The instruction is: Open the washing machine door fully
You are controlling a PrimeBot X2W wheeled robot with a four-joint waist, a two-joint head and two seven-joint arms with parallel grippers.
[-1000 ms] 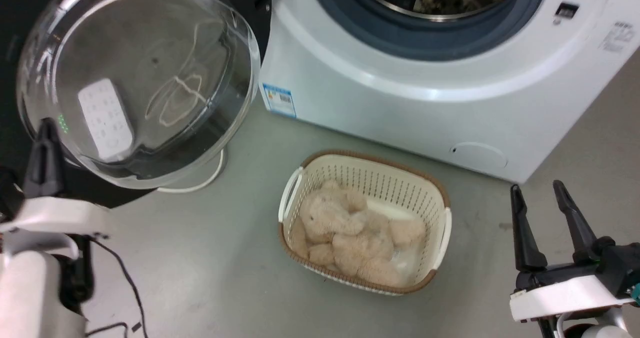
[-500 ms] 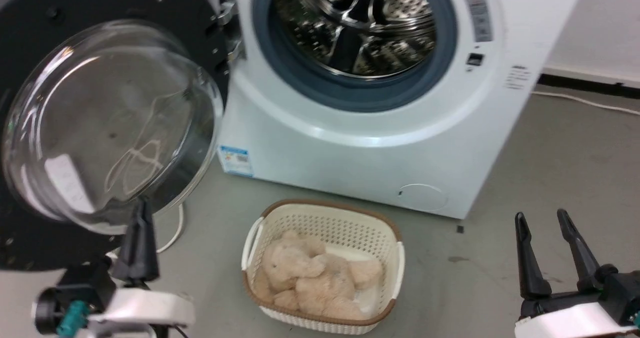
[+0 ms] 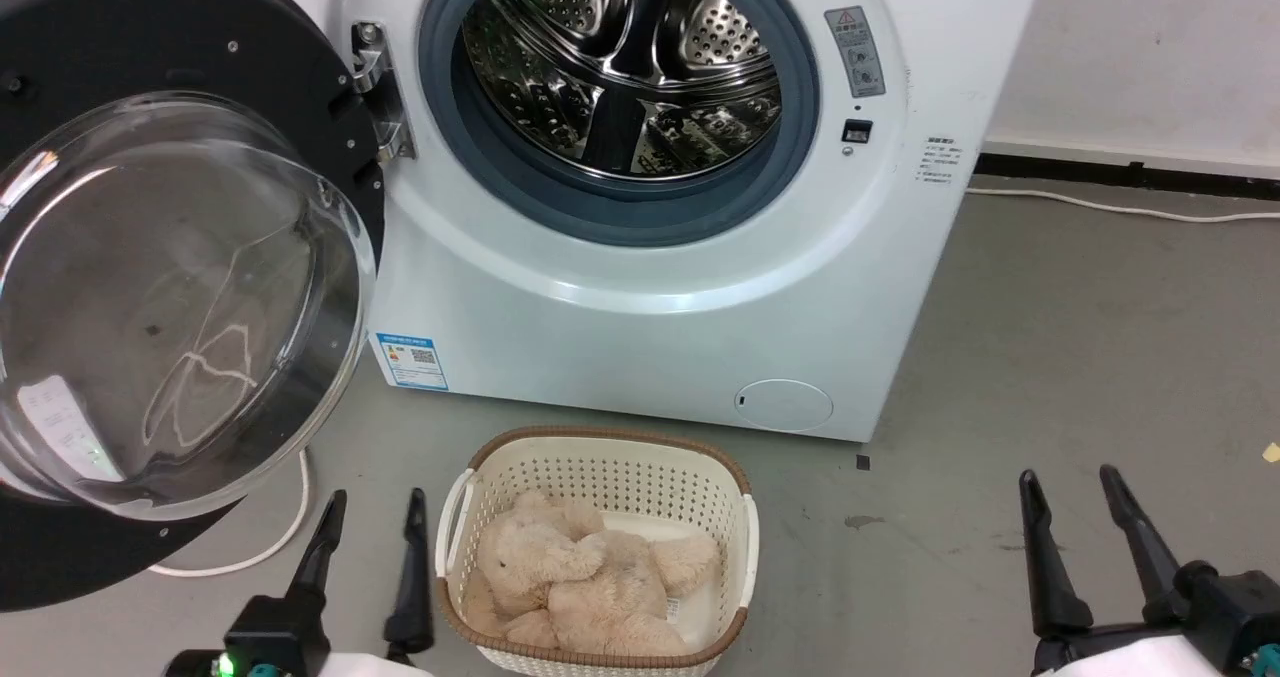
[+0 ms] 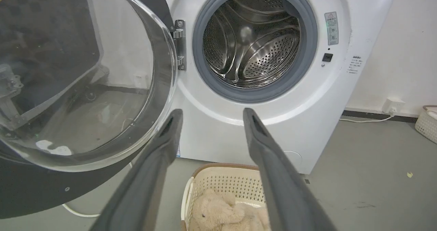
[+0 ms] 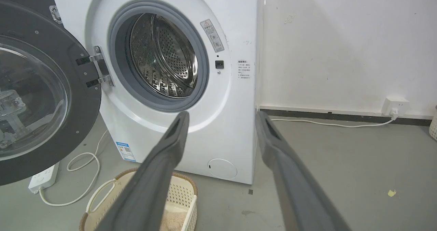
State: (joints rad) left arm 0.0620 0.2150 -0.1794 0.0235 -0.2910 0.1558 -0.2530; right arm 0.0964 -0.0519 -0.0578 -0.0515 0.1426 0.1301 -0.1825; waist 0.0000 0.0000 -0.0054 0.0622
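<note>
Hanging on its hinge (image 3: 375, 87) at the left side of the washing machine (image 3: 640, 307), the washing machine door (image 3: 170, 297) turns its inner face and bulging glass bowl toward the robot. Steel drum (image 3: 620, 77) fully exposed inside the machine's grey ring. Left gripper (image 3: 376, 502) low in front of the machine, below the door's lower edge and apart from it; fingers spread, nothing between them. Right gripper (image 3: 1068, 477) off the machine's right front corner, fingers likewise spread and empty. Cream basket (image 3: 600, 447) holding a plush toy (image 3: 580, 577) sits on the floor just in front of the machine, just beside the left gripper. Judgement: the opening step looks done or nearly so; cannot tell whether the hinge is at its stop. Next move, if any, calls for a light push by the left gripper on the door's rim, away from the machine's opening, keeping clear of the basket.
</note>
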